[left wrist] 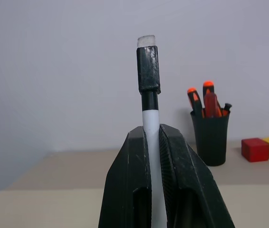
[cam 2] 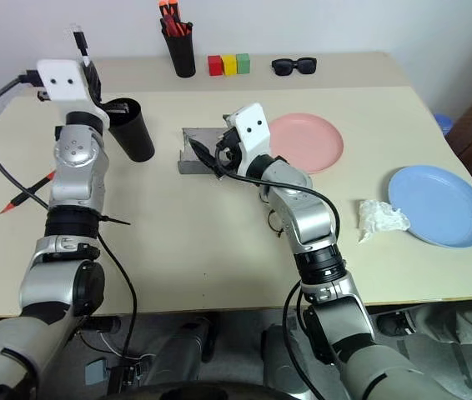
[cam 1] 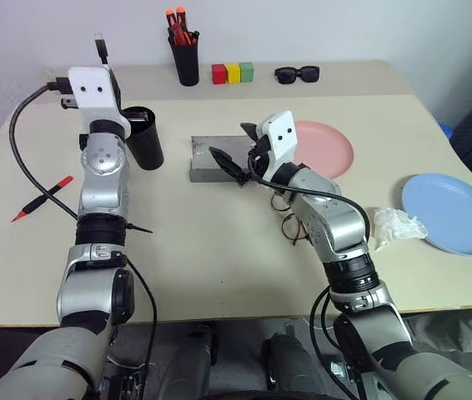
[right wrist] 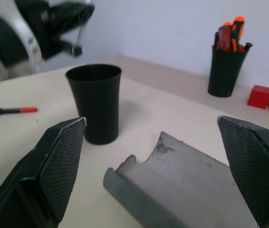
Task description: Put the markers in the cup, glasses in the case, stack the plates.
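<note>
left claw (left wrist: pixel 153 142): clenching on the white marker (left wrist: pixel 149 118), which is sticking up past the fingers with its black end on top; the claw is hovering raised near the table's far left corner, just beside and above the black cup (cam 1: pixel 145 136).
right claw (right wrist: pixel 153 161): standing released, jaws wide apart, hovering over the grey case (cam 1: pixel 217 158) near the middle of the table (cam 1: pixel 219 242).
red-capped marker (cam 1: pixel 42 198): lying flat near the table's left edge, well apart from the cup.
glasses (cam 1: pixel 290 221): lying on the table partly hidden under the right forearm, near the case.
plates: pink plate (cam 1: pixel 328 148) sitting just beside the case toward the right; blue plate (cam 1: pixel 453 212) near the right edge, well apart, not yet stacked.
crumpled tissue (cam 1: pixel 398 225): touching the blue plate's near rim.
step in hand: likely carrying the white marker to drop into the cup.
risk: the marker is pointing up, not down, so releasing off-centre could be bouncing it off the rim or tipping the light cup; the right forearm is hanging low over the glasses and could be dragging them.
</note>
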